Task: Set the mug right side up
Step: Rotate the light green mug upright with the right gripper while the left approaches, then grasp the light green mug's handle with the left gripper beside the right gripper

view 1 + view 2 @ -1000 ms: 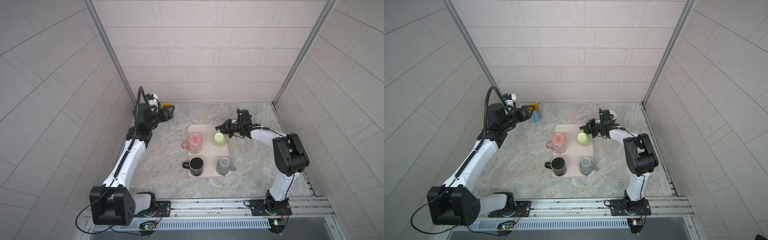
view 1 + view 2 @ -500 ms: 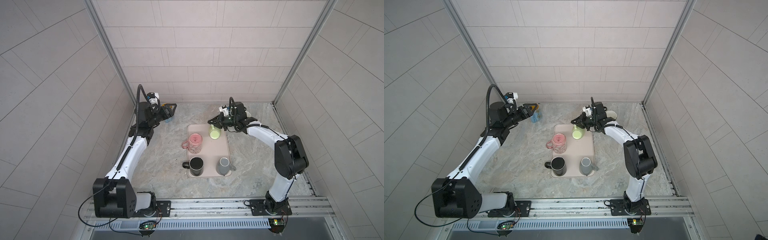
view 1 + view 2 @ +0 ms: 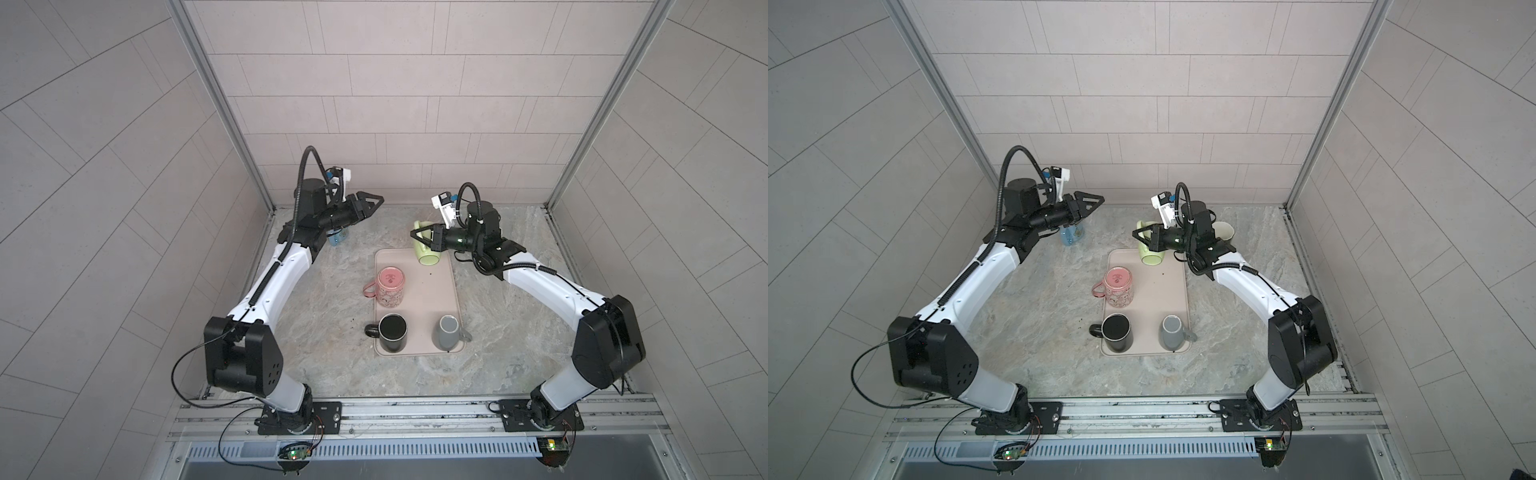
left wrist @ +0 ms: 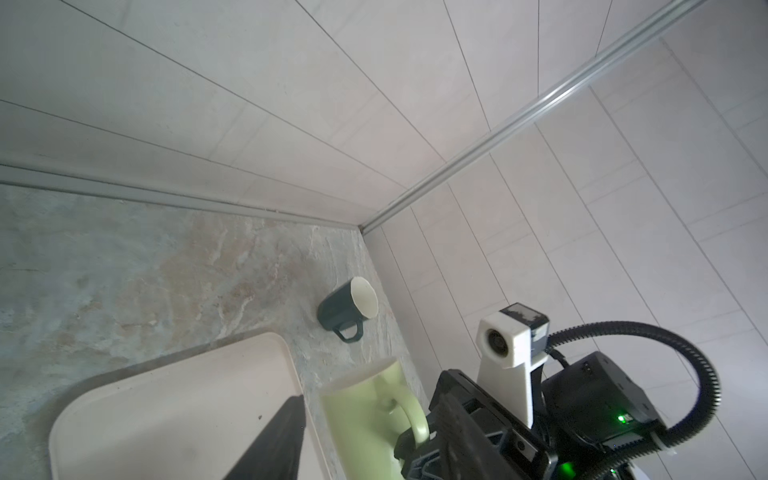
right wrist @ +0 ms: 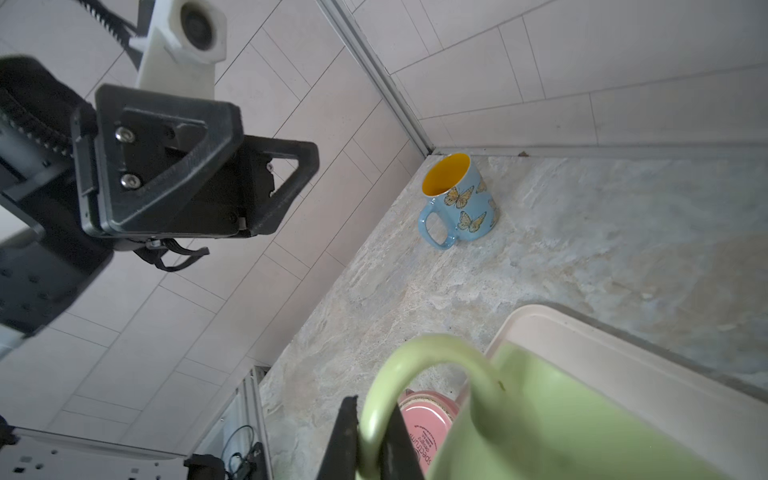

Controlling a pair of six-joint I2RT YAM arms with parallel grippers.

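At the near end of the tray (image 3: 432, 299), a black mug (image 3: 392, 332) on the left and a grey mug (image 3: 446, 337) on the right stand mouth-up and seem to need nothing. Farther along on the left, a pink mug (image 3: 390, 286) sits mouth-down with its printed base showing.

Over the tray's far edge, the right gripper (image 3: 427, 237) pinches the handle (image 5: 399, 365) of the green mug (image 3: 428, 257), a finger (image 5: 347, 436) on each side of the loop. The mug is tilted onto its side, apparently mid-turn. Holding it by the handle probably lets a wrist roll swing the body round. I cannot tell which end is the mouth, or whether the mug touches the tray.

At far left, the left gripper (image 3: 372, 200) hovers empty with its jaws partly spread, likely parked clear of the work. Beneath it a blue butterfly mug (image 5: 461, 208) stands upright near the corner. At far right, a dark green mug (image 4: 347, 309) stands upright by the wall.
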